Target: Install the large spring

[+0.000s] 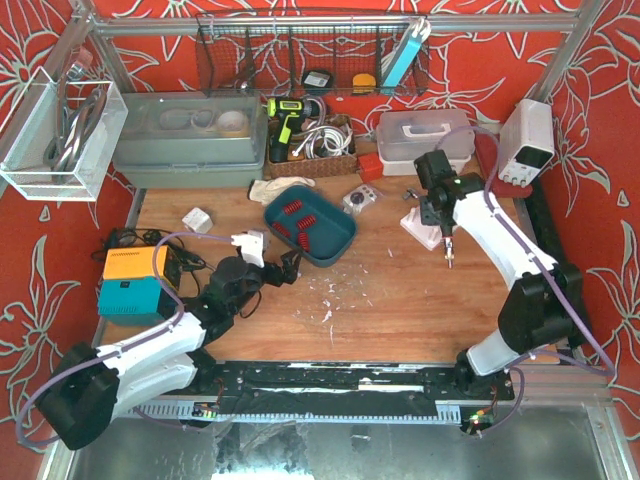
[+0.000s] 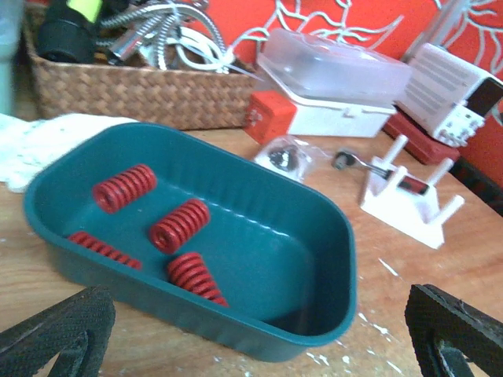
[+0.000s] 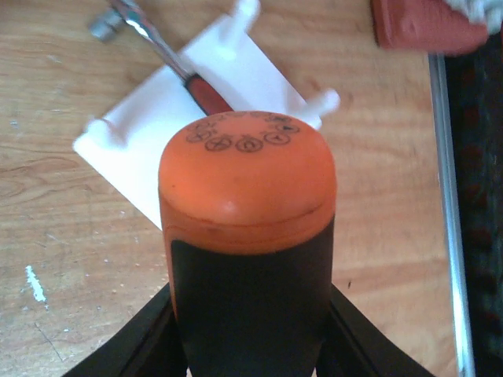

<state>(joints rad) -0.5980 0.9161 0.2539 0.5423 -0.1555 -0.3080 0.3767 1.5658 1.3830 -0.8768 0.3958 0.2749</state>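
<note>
On the wooden counter (image 1: 400, 300), red springs (image 2: 179, 225) lying loose in the teal tray (image 2: 346, 259), left end effector (image 2: 255, 342) wide open just in front of it, right end effector (image 3: 247, 349) clamped on an orange-and-black screwdriver (image 3: 247, 204) over the white peg stand (image 3: 157, 133)

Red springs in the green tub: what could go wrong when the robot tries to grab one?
1. The springs lie close together and seem to differ in size, so the open left gripper might pinch the wrong one, or two.
2. They are round and could roll away across the smooth floor of the tub.
3. The right gripper holds a screwdriver over the white peg stand; the ratchet lying there could get in the way.
</note>
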